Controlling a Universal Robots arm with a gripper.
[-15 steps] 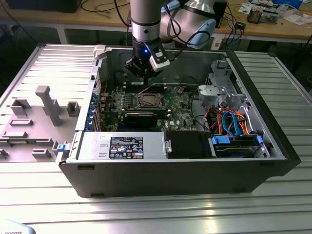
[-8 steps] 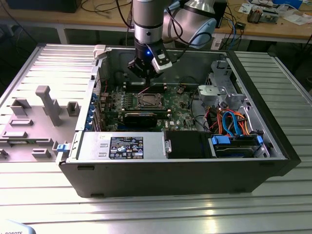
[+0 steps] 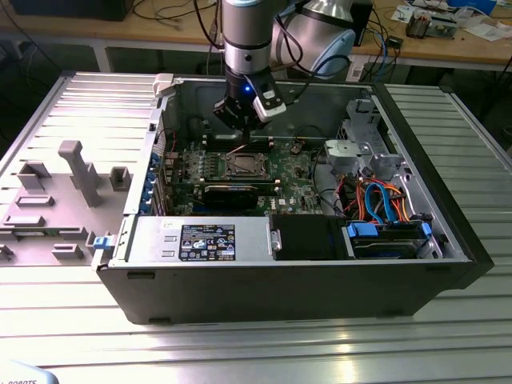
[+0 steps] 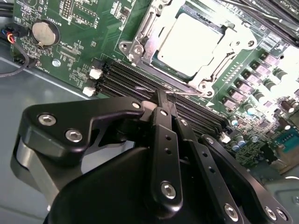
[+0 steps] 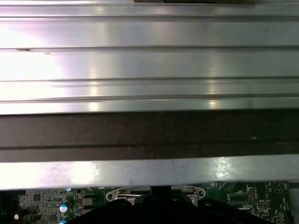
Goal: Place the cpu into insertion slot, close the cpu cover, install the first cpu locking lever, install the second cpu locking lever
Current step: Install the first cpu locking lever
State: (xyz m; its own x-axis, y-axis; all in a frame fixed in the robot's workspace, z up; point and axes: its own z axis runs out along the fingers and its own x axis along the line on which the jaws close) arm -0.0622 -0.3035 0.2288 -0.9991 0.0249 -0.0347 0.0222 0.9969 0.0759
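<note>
The cpu (image 4: 189, 44) lay seated in the insertion slot (image 4: 169, 76) beneath the lowered cpu cover (image 4: 140, 29), the gripper (image 4: 161, 94) pinched narrow and empty just beside the slot; light, stiff and fragile, the chip likely tolerated edge-holds only

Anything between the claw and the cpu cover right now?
Yes, a cpu locking lever. In the second wrist view the claw ends right at the edge of the cpu cover, over the memory slots; the thin metal lever lies between them.
</note>
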